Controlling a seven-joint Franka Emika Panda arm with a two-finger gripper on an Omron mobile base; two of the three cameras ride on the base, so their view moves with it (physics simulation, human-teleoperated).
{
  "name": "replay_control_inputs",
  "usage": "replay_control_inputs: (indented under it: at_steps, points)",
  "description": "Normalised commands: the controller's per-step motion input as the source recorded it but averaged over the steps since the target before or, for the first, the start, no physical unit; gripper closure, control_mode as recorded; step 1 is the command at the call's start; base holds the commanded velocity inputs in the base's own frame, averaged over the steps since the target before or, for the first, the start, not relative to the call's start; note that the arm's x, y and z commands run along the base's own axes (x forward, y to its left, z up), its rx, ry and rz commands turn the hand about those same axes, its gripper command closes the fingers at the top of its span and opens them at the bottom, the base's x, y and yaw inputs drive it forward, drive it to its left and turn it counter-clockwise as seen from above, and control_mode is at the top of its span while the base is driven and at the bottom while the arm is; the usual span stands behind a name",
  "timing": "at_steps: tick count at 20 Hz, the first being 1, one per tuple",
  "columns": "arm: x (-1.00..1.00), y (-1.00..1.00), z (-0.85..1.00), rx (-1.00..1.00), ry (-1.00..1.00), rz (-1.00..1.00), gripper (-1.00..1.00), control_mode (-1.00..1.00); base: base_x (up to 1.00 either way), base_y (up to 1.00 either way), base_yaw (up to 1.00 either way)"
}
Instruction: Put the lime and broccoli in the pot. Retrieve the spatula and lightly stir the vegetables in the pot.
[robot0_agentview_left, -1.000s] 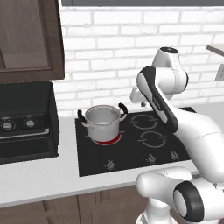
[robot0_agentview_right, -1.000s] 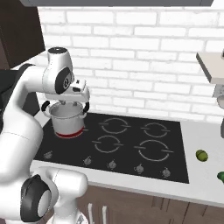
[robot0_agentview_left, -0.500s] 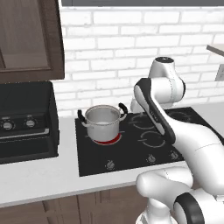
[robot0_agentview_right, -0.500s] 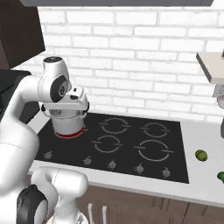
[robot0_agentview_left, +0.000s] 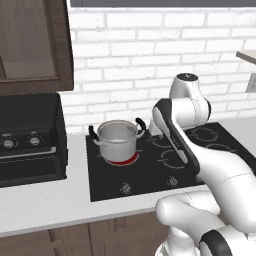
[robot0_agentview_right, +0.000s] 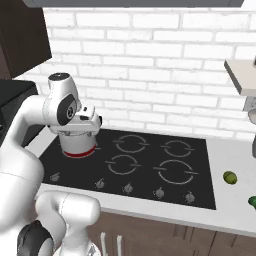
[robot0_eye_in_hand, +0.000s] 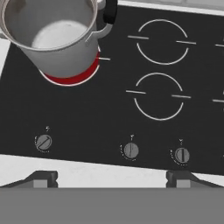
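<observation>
Steel and shiny, the cylindrical cooking pot with two black loop handles stands on the far-left burner of the black glass cooktop, over a glowing red ring, and the hand view shows its inside bare, so neither vegetable is in yet. The small round yellow-green lime lies on the pale table just right of the cooktop, and a darker green lump at the right edge of the right base view, nearer than the lime, is most likely the small dark green broccoli floret, though it is cut off by the frame. Both are well apart from the pot, across the whole cooktop. Over the last second the white arm has swung and folded in, its wrist now held close by the pot's right side where before it reached farther right and higher. The hand looks down at the cooktop's near edge and knobs, its two dark fingertips spread wide with nothing between them. As a judgement, the task is barely begun: the arm has turned toward the pot while empty, so it must travel right to reach the lime first.
</observation>
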Motion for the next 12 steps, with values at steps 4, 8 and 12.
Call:
replay_control_inputs:
  at_steps: [4, 8, 12]
  points:
    - [0.00, 0.00, 0.00, 0.00, 0.00, 0.00, -1.00, 1.00, -0.02, -0.13, 0.00]
    - [0.00, 0.00, 0.00, 0.00, 0.00, 0.00, -1.00, 1.00, -0.30, -0.55, 0.00]
    - [0.00, 0.00, 0.00, 0.00, 0.00, 0.00, -1.00, 1.00, -0.10, -0.66, 0.00]
